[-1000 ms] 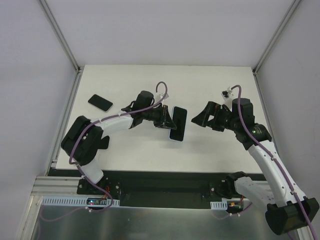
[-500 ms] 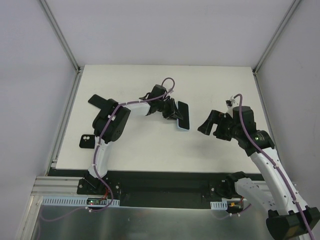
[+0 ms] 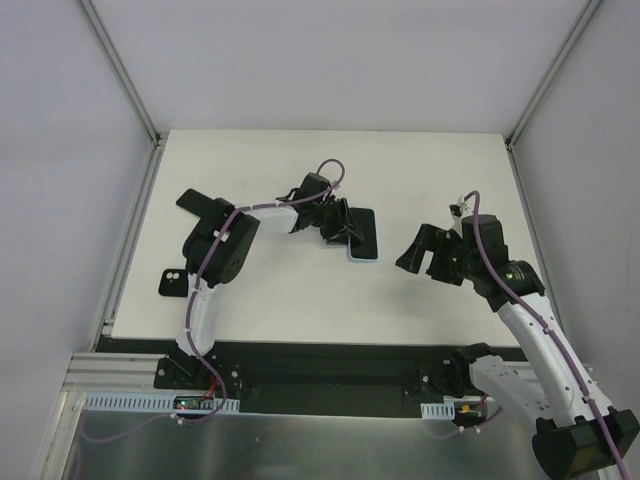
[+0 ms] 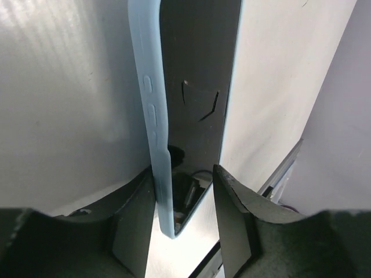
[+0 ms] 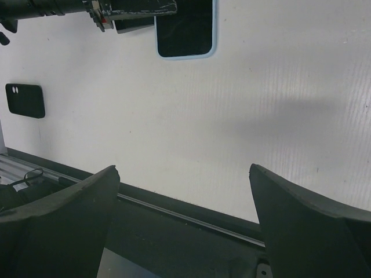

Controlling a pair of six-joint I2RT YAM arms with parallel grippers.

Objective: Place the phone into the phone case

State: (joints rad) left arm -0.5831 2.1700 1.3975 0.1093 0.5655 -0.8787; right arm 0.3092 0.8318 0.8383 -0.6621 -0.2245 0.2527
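Between pale walls (image 3: 330,60), white table (image 3: 300,295), phone (image 3: 362,233)

Phone (image 3: 364,236) now flatter, left gripper (image 3: 345,231) looser around it

We see phone (image 3: 362,232): dark screen up, faint scratch marks on glass. Seated in pale blue phone case (image 4: 148,87), side buttons showing along rim. Lies flat near middle of desk (image 3: 300,290).
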